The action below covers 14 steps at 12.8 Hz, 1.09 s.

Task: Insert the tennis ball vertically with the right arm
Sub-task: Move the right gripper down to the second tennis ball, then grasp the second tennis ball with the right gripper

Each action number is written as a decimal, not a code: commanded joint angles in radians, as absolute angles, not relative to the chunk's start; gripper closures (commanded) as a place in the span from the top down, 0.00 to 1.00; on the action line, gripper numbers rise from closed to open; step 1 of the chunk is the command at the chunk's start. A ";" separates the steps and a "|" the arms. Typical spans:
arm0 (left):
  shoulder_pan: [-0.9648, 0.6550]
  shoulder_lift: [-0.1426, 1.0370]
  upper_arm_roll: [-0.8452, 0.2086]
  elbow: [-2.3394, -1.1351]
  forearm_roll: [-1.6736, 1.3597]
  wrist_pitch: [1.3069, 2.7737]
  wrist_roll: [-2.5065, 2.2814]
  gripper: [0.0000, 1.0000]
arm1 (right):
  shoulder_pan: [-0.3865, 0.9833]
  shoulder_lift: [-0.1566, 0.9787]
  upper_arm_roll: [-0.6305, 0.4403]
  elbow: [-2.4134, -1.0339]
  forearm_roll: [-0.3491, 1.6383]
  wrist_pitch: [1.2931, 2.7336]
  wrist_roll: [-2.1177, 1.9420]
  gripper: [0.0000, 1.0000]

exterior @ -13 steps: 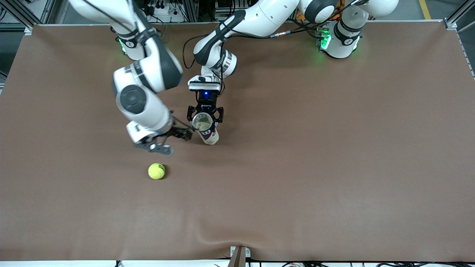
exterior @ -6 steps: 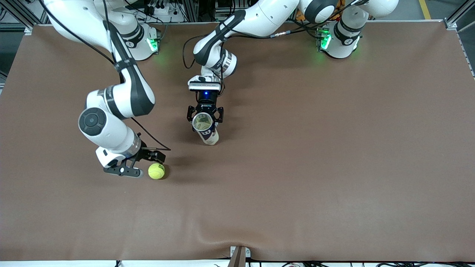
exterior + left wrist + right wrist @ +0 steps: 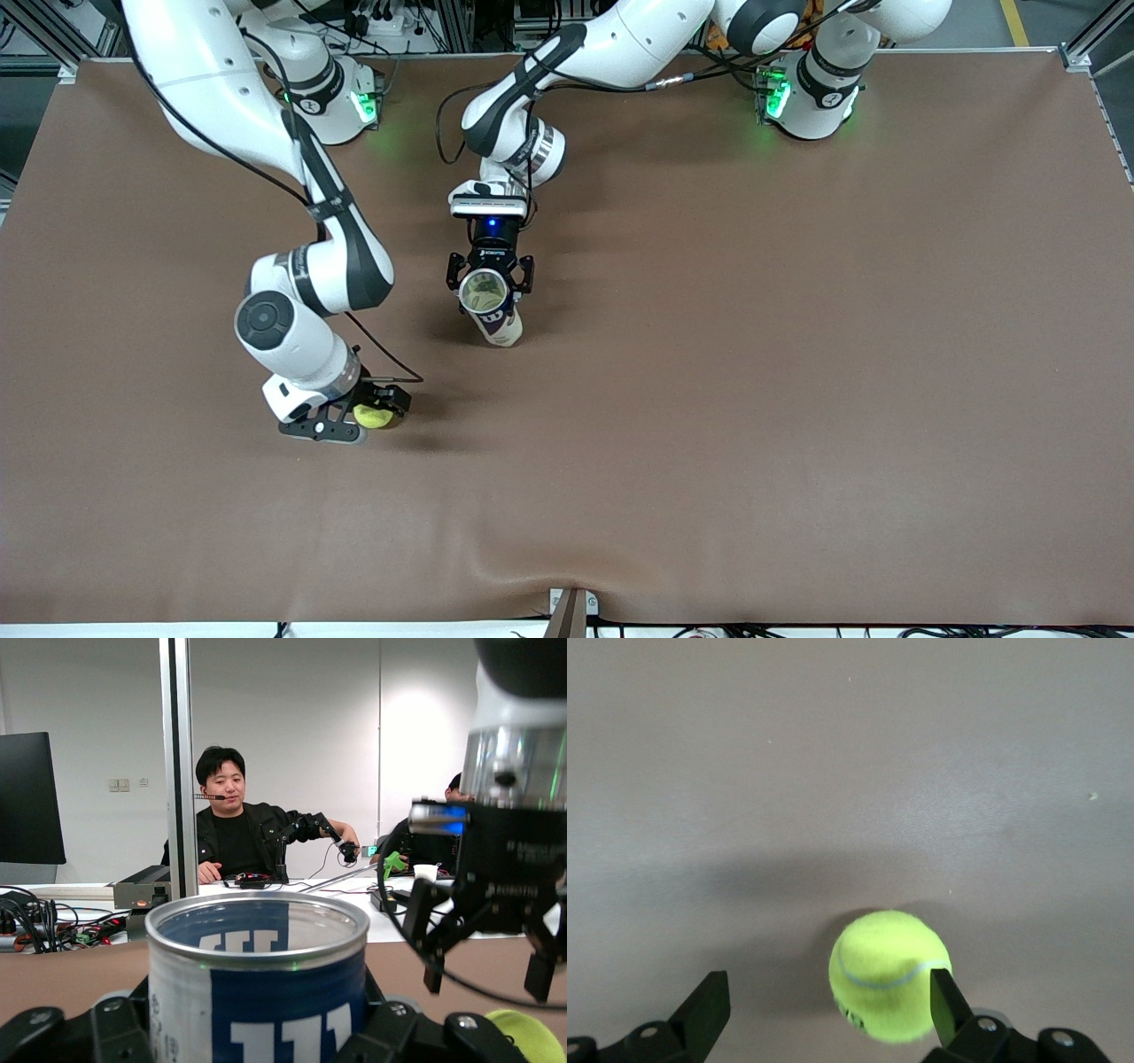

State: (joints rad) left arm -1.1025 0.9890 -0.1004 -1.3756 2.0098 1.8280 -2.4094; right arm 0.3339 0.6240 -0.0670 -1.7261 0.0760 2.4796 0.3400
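Change: right gripper (image 3: 359,421) has swung away from beside the can (image 3: 490,307) and dropped over the tennis ball (image 3: 376,416); ball, can and left arm have stayed put
Tennis ball: on the brown table (image 3: 797,399), nearer the front camera than the can and toward the right arm's end; not yet lifted
Right gripper: fingers spread wide, hovering over the ball unevenly; one fingertip (image 3: 943,1001) overlaps the ball's edge, the other stands well clear; nothing grasped; a small sideways shift would probably centre the ball before closing
Left gripper (image 3: 489,273): clamped around the can near its rim; likely steadying it as the target
Can: held above the table, open mouth upward, so the ball can drop straight in
Stage: reach under way, grasp pending
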 commanded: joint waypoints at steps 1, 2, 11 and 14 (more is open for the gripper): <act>-1.106 0.994 -0.095 -1.367 2.029 1.813 -2.437 0.80 | 0.319 0.647 -0.055 -1.720 0.061 2.497 0.327 1.00; -1.106 0.994 -0.095 -1.367 2.029 1.813 -2.437 0.81 | 0.318 0.647 -0.054 -1.721 0.048 2.497 0.327 1.00; -1.106 0.994 -0.095 -1.367 2.028 1.813 -2.445 0.81 | 0.288 0.649 -0.057 -1.723 0.021 2.496 0.318 1.00; -1.106 0.996 -0.095 -1.367 2.028 1.813 -2.447 0.81 | 0.272 0.650 -0.057 -1.726 0.021 2.496 0.281 1.00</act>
